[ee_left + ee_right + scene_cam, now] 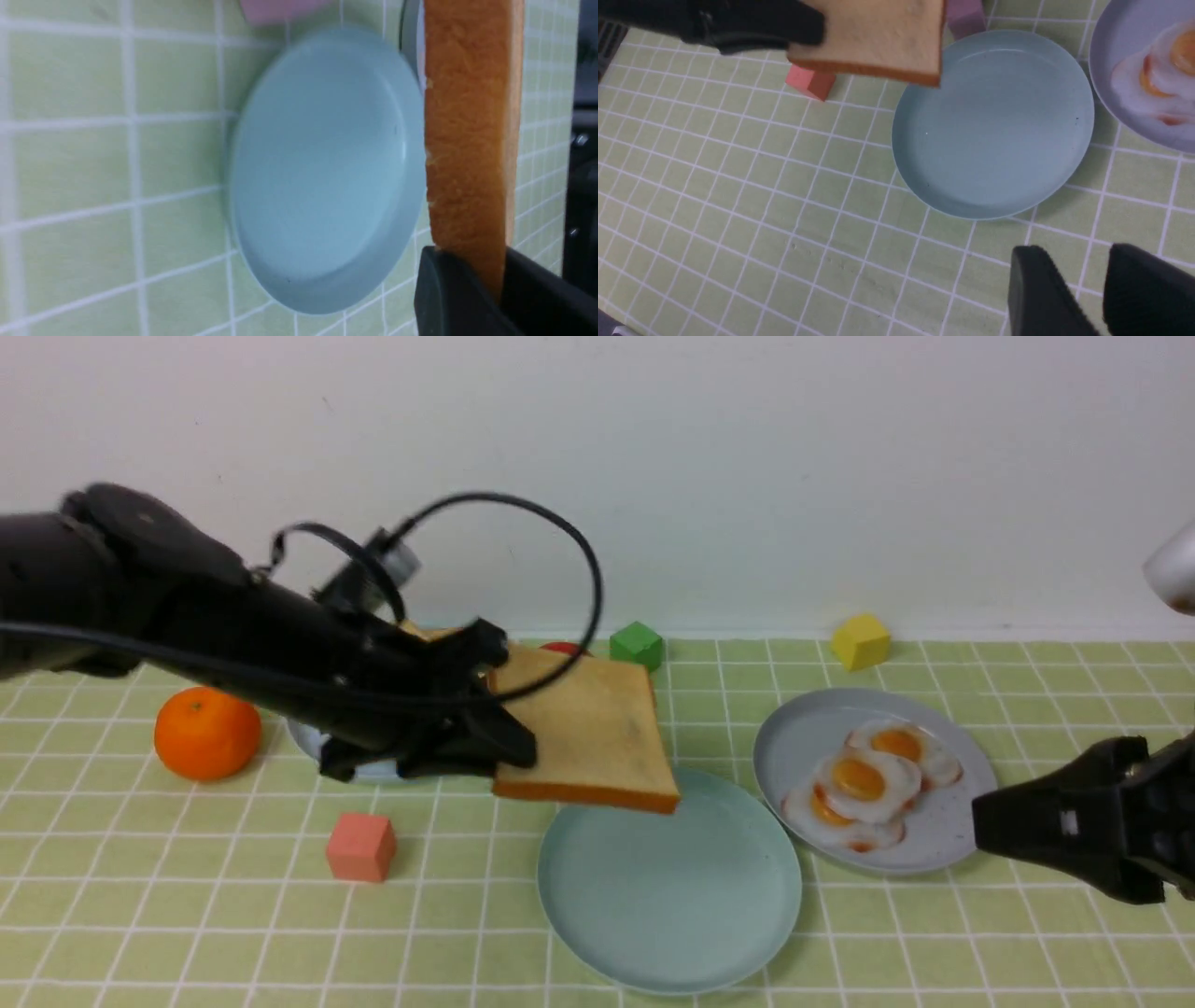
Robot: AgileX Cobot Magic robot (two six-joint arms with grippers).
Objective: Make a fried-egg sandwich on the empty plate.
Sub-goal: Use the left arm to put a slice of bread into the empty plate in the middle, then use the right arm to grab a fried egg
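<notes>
While left gripper [499,709] jaws clamp toast slice [588,728] by one edge, empty plate [672,887] sits below, just beyond jaws. Risk: early release tips toast onto rim. Right gripper [980,821] jaws apart, seemingly empty.

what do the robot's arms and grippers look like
The left arm is bulky and black, with a black cable looping over it. The left gripper and right gripper are black with flat fingers; the right one bears a small pale mark.
</notes>
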